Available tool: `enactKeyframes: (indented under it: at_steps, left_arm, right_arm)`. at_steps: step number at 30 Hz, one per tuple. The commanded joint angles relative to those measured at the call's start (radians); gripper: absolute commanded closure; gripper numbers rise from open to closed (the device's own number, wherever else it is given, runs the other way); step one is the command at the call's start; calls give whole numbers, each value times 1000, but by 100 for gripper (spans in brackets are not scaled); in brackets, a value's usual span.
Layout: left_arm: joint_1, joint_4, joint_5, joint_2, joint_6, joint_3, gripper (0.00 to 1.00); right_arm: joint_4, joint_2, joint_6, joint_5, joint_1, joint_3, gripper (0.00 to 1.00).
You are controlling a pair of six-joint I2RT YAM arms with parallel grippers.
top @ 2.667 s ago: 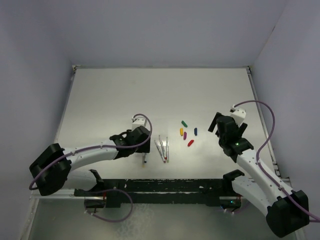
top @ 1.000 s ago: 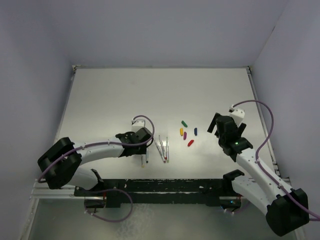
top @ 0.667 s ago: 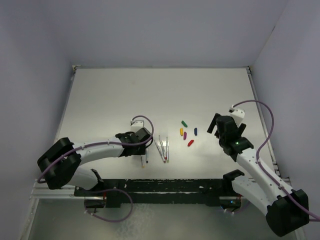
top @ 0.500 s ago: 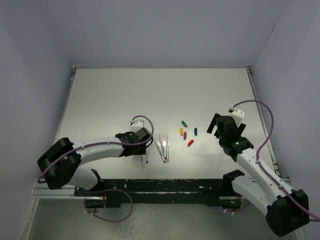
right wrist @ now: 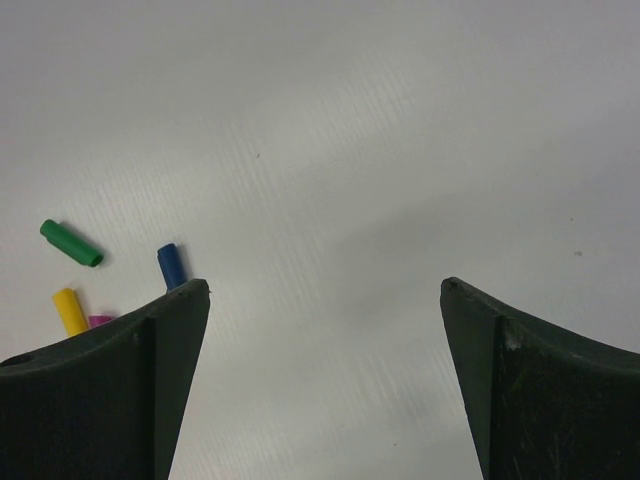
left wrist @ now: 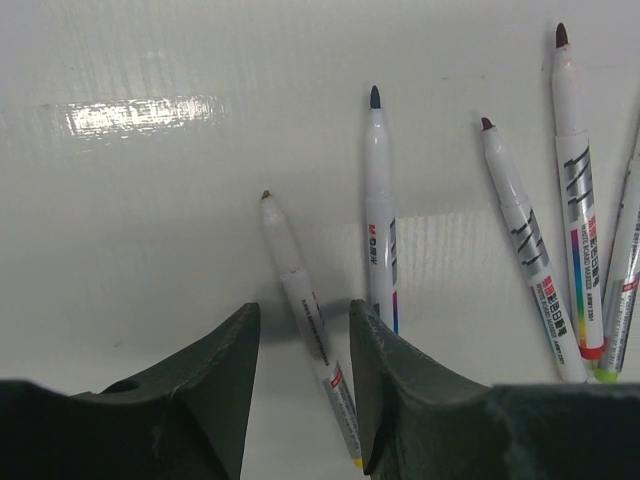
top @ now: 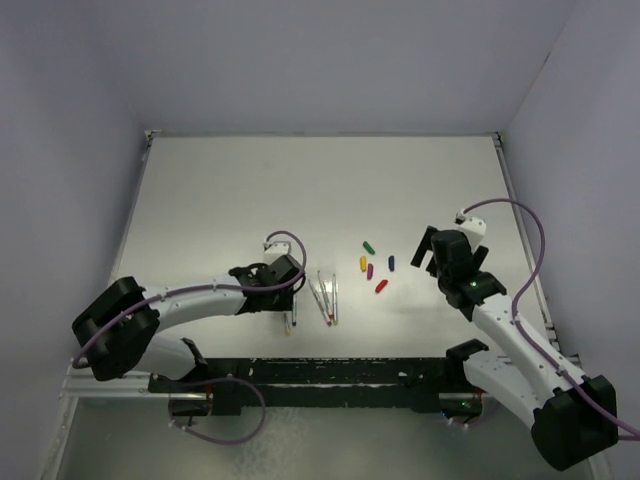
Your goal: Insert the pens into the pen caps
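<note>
**Top view.** The left arm [top: 190, 298] lies low across the near part of the table [top: 250, 190]. It reaches rightward from its base with the wrist turned down, and ends at the left side of the pens [top: 325, 295]. The right arm [top: 510, 330] rises from the near right corner and bends inward, its head just right of the pen caps [top: 381, 286]. The caps lie loose on the table, to the right of the pens and apart from them.

**Left wrist view.** The left gripper [left wrist: 303, 318] has its fingers slightly apart. They straddle the brown-tipped pen [left wrist: 290, 270], which lies flat on the table with a gap showing on either side.
- Only this view resolves the tip colours.
- The blue-tipped pen [left wrist: 378, 200] lies just right of the straddled one, its lower end passing behind the right finger.
- Further right lie the red-brown-tipped pen [left wrist: 520, 240] and the maroon-tipped pen [left wrist: 570, 170].
- An edge pen [left wrist: 625, 260] is cut off by the frame.

**Right wrist view.** The right gripper [right wrist: 324, 290] has its fingers wide apart over bare table and holds nothing.
- At the left of this view are the green cap [right wrist: 70, 243], the blue cap [right wrist: 171, 266] and the yellow cap [right wrist: 69, 310].
- A sliver of the purple cap [right wrist: 100, 321] shows at the finger's edge.

**Top view only.**
- The red cap [top: 381, 286] lies nearest the arms' bases of the five.
- The straddled pen lies beside the blue-tipped one, left of the three bunched pens
</note>
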Motion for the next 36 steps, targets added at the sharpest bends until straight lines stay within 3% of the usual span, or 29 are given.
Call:
enactKeyframes:
  at_steps: [1, 12, 23, 30, 33, 36]
  left_arm:
    - [-11, -76, 162, 33, -32, -69, 56]
    - [-13, -113, 145, 33, -40, -68, 59]
    - [-13, -201, 52, 181, -66, 48, 60]
    - [-13, -218, 94, 199, -64, 53, 60]
    - [-13, -216, 108, 186, -82, 39, 64]
    - [-12, -216, 103, 183, -94, 39, 75]
  right_arm:
    - [2, -6, 18, -3, -3, 46, 0]
    - [5, 22, 27, -1, -3, 42, 0]
    - [7, -11, 21, 5, -3, 32, 0]
    - [4, -30, 16, -3, -3, 32, 0]
    - [6, -31, 18, -11, -3, 33, 0]
    - [10, -24, 17, -21, -3, 33, 0]
